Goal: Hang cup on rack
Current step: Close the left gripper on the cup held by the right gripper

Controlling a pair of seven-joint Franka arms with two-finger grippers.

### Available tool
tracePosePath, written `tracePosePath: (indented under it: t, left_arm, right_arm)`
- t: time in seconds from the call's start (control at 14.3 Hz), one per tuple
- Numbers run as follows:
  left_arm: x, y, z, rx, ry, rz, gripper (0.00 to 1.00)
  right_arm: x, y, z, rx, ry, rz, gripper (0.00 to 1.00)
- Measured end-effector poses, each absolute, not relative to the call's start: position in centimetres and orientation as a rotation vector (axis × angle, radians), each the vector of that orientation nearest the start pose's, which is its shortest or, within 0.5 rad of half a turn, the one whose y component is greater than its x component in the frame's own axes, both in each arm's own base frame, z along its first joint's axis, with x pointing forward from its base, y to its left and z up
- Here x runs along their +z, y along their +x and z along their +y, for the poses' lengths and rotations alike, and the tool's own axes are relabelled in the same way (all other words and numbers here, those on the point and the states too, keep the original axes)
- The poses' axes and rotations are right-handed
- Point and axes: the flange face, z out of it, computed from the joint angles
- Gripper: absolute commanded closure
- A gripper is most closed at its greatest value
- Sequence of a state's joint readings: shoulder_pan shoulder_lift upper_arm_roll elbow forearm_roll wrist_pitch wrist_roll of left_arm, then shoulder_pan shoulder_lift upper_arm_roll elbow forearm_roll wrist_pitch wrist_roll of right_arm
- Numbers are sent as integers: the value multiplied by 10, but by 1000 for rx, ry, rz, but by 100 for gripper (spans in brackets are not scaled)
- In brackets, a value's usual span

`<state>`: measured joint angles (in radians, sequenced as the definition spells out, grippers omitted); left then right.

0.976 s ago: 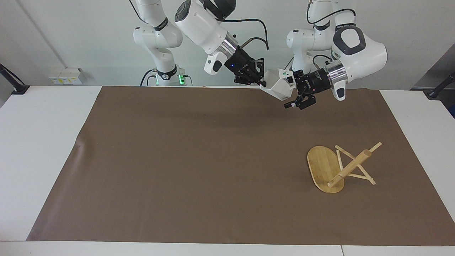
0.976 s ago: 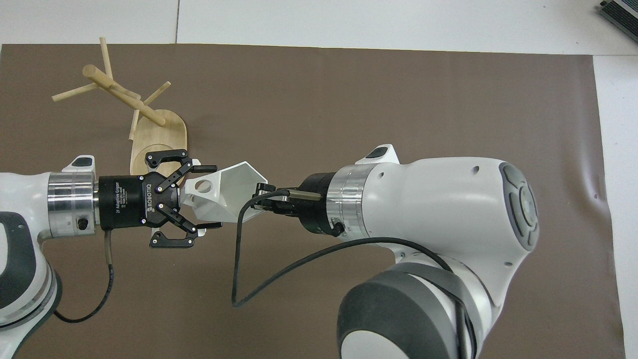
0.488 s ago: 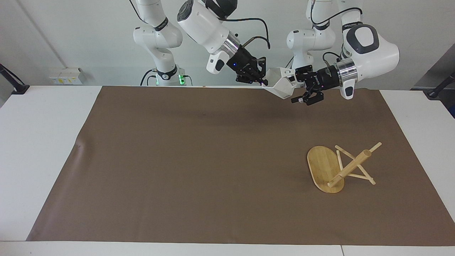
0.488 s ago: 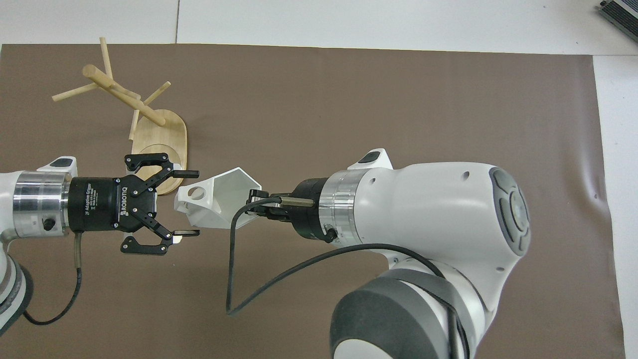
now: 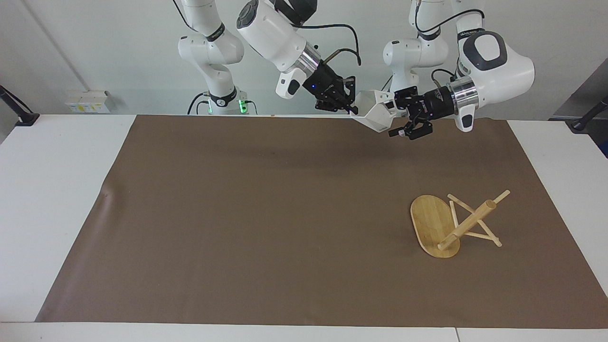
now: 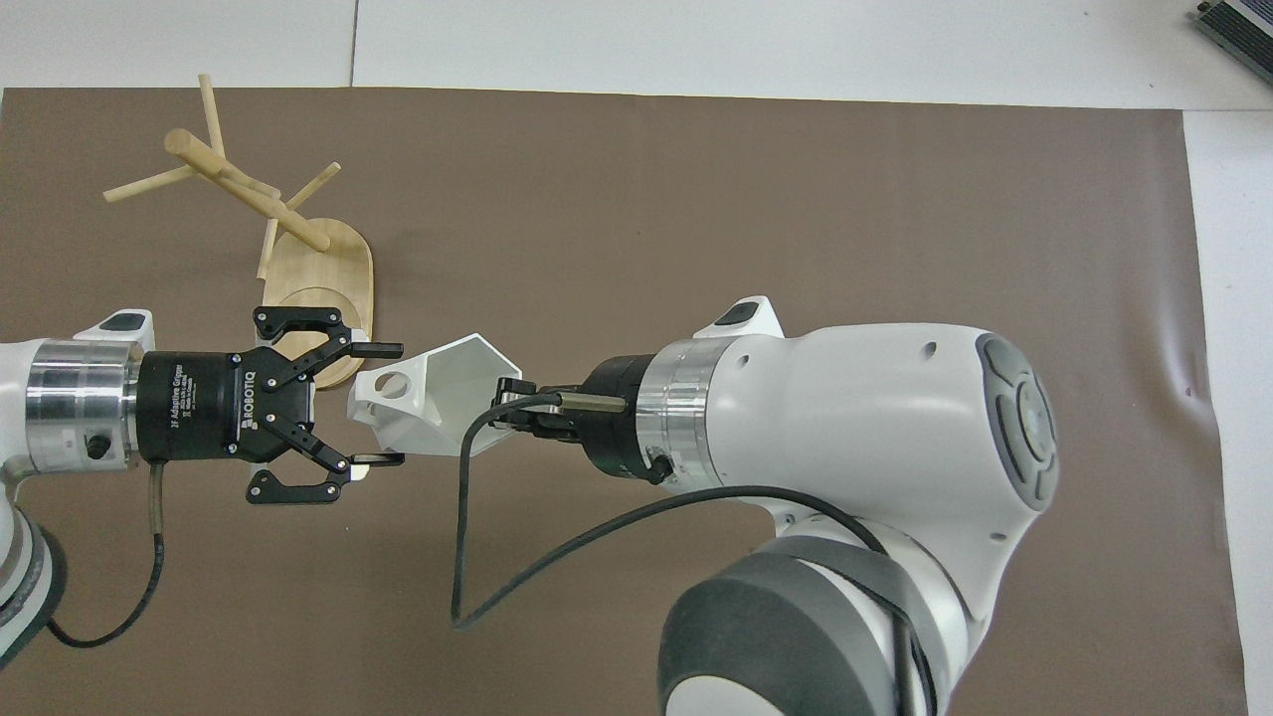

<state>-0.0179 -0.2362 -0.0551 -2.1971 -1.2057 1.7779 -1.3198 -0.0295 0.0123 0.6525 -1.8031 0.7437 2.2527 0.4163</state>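
The white faceted cup [image 5: 375, 115] [image 6: 443, 398] hangs in the air over the mat's edge by the robots, lying sideways. My right gripper [image 5: 350, 108] [image 6: 509, 403] is shut on its rim. The cup's handle [image 6: 391, 384] points at my left gripper [image 5: 397, 116] [image 6: 384, 405]. That gripper is open, one finger on each side of the handle end, with small gaps showing. The bamboo rack [image 5: 449, 223] [image 6: 298, 254] stands on the mat toward the left arm's end of the table. Its post [image 6: 249, 194] and thin pegs carry nothing.
A brown mat [image 5: 266, 213] [image 6: 746, 229] covers most of the white table [image 5: 57, 190]. The right arm's large elbow [image 6: 865, 517] fills the lower middle of the overhead view, and a black cable [image 6: 467, 557] loops below the cup.
The left gripper's fingers have drawn closer together around the cup's handle end. Over the last second the right gripper held the cup almost still, and the left arm edged up and sideways.
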Motion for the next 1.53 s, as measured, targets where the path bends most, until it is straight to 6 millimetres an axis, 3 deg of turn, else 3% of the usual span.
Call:
tracePosePath:
  t: [0.07, 0.91, 1.12, 1.46, 1.53]
  left_arm:
    - [519, 473, -118, -1032, 1471, 1585, 100]
    - [520, 474, -117, -1006, 1493, 1552, 100]
    - [520, 474, -116, -1002, 1499, 1549, 100]
    - [518, 472, -115, -982, 1541, 1552, 100]
    - [518, 472, -116, -984, 1545, 1550, 100]
  right_arm:
    - [584, 484, 364, -38, -2341, 182, 100]
    - [584, 484, 365, -36, -2340, 181, 99]
    - [584, 483, 366, -35, -2340, 179, 69]
    - [584, 482, 367, -34, -2340, 176, 40]
    - [584, 482, 367, -34, -2340, 177, 27]
